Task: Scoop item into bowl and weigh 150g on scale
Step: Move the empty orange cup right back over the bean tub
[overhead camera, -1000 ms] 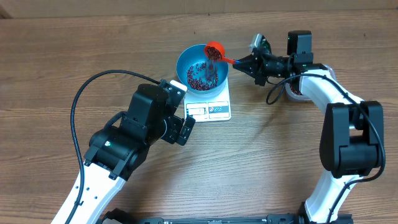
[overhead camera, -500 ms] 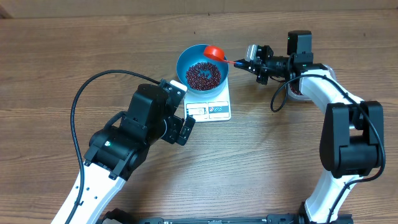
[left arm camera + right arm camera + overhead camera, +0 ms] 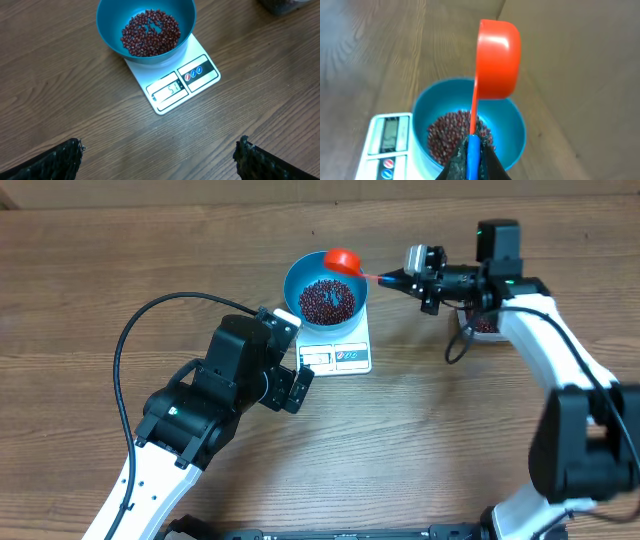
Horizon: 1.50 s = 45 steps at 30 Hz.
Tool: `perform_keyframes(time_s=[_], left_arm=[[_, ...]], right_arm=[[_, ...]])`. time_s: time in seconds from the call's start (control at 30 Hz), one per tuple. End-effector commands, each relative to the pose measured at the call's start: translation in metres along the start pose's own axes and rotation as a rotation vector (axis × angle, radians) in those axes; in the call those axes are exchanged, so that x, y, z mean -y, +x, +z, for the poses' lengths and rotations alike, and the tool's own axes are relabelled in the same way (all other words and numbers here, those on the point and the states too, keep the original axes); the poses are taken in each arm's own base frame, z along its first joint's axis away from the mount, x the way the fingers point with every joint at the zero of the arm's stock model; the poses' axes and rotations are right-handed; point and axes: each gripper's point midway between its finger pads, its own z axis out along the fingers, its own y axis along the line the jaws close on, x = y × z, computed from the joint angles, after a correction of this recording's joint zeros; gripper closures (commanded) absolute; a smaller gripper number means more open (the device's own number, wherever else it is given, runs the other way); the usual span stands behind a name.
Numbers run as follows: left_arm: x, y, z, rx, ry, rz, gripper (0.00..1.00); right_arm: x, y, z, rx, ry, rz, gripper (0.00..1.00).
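The blue bowl (image 3: 305, 272) stands on the white scale (image 3: 336, 357), with a heap of dark red-brown beans (image 3: 327, 300) inside. A red scoop (image 3: 343, 260) hovers over the bowl's far right rim, its thin handle pinched in my shut right gripper (image 3: 397, 277). From the right wrist, the scoop (image 3: 497, 57) shows its rounded outside above the bowl (image 3: 517, 135) and beans (image 3: 451, 136); the gripper (image 3: 472, 150) clamps the blue handle end. My left gripper (image 3: 160, 152) is wide open over bare table, in front of the scale (image 3: 200, 75). The display is lit.
A tub of beans (image 3: 484, 326) sits behind my right arm, half hidden, and its edge shows in the left wrist view (image 3: 280, 5). The left arm's black cable (image 3: 130, 330) loops over the table at left. A wall edge runs along the back.
A second ago the scoop was tipped and beans were falling into the bowl. It has since turned and lifted toward the far rim, and the right arm has risen. The left arm is still.
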Motion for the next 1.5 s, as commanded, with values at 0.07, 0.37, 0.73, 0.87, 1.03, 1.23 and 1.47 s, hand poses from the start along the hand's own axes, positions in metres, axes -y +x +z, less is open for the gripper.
perform_keyframes(time_s=[0.07, 0.37, 0.73, 0.87, 1.03, 1.23, 1.47], left_arm=[[0.0, -0.007, -0.006, 0.026, 0.01, 0.011, 0.01], [0.0, -0.007, -0.006, 0.026, 0.01, 0.011, 0.0], [0.0, -0.007, -0.006, 0.026, 0.01, 0.011, 0.0], [0.0, -0.007, -0.006, 0.025, 0.01, 0.011, 0.0], [0.0, -0.007, -0.006, 0.025, 0.01, 0.011, 0.0], [0.0, -0.007, -0.006, 0.026, 0.01, 0.011, 0.0], [0.0, -0.007, -0.006, 0.026, 0.01, 0.011, 0.0]], right_arm=[[0.037, -0.036, -0.054, -0.111, 0.257, 0.204, 0.96], [0.06, -0.001, -0.179, -0.259, 0.74, 0.769, 0.96], [-0.019, 0.076, -0.227, -0.633, 0.817, 1.156, 0.96], [-0.042, 0.084, -0.23, -0.719, 0.796, 1.226, 0.96], [-0.058, 0.091, -0.226, -0.755, 0.764, 1.273, 0.96], [-0.068, 0.118, -0.217, -0.753, 0.763, 1.273, 0.96], [-0.069, 0.12, -0.207, -0.702, 0.726, 1.281, 0.96]])
